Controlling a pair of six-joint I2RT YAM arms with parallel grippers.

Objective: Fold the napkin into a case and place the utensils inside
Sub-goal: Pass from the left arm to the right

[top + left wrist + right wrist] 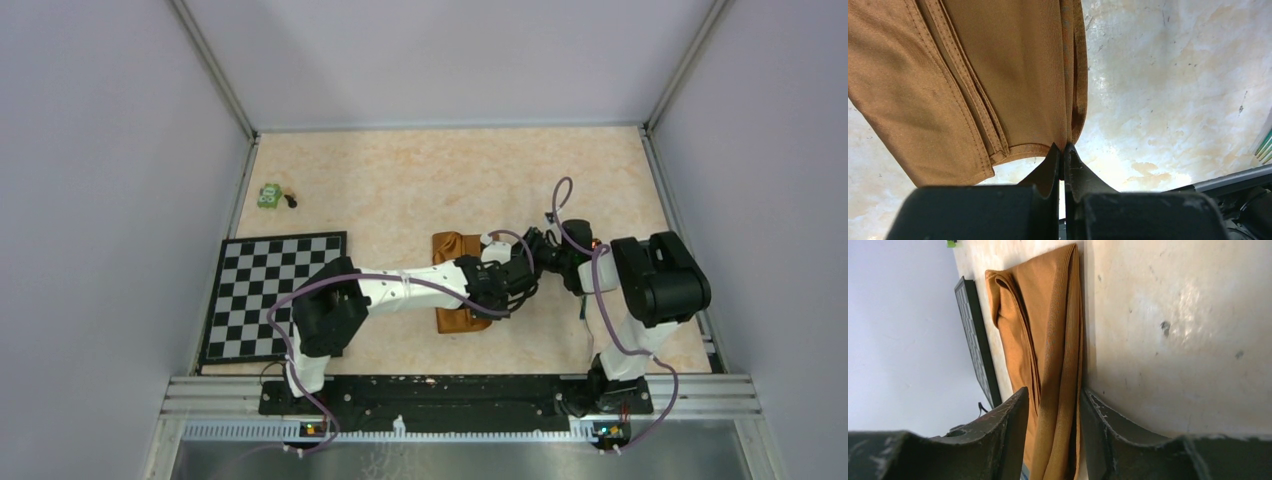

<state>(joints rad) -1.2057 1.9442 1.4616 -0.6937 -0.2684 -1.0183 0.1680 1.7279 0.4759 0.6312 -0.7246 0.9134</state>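
Observation:
The rust-orange napkin (455,248) lies folded into a narrow strip on the table's middle, layered along its right edge. My left gripper (492,300) reaches across it. In the left wrist view the left gripper (1063,146) is shut on the napkin (1013,75) at the corner of its folded edge, lifting that edge off the table. My right gripper (518,264) is at the napkin's right side. In the right wrist view the right gripper (1054,390) is open, and its fingers straddle the thick folded edge of the napkin (1048,330). The utensils are at the right edge of the left wrist view.
A black-and-white checkered mat (275,295) lies at the left, also seen edge-on in the right wrist view (975,335). A small green toy (269,196) sits near the left wall. The two arms crowd together over the napkin's right edge.

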